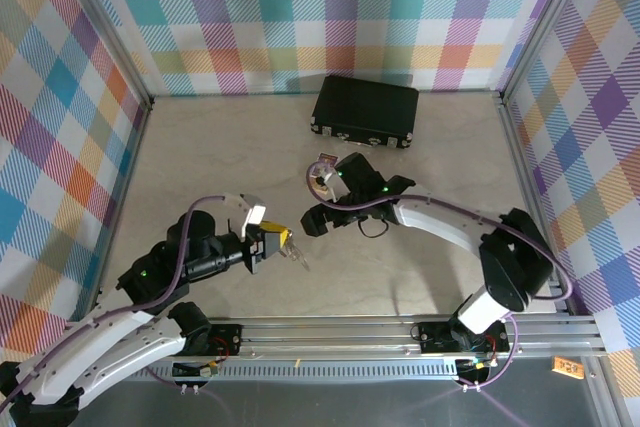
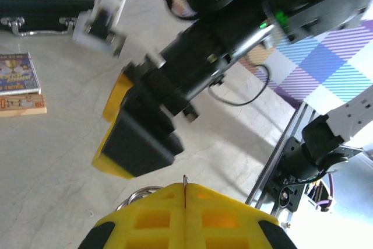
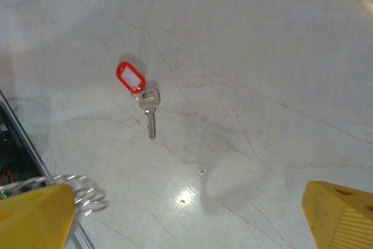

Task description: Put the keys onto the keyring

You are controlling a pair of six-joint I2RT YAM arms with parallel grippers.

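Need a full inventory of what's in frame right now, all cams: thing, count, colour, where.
keys: one, silver with a red oval tag, flat on the table under the right gripper, touching nothing else.
keyring: one, silver-grey metal, pinched in the left gripper.
black case: one, black, back centre of the table.
printed card: one, multicoloured, on the table in front of the case.
tan piece: one, against the card's near edge; cannot tell if it is separate.
table: one, pale marbled.
left gripper: yellow fingers, shut on the keyring.
right gripper: yellow fingers, open, above the keys.
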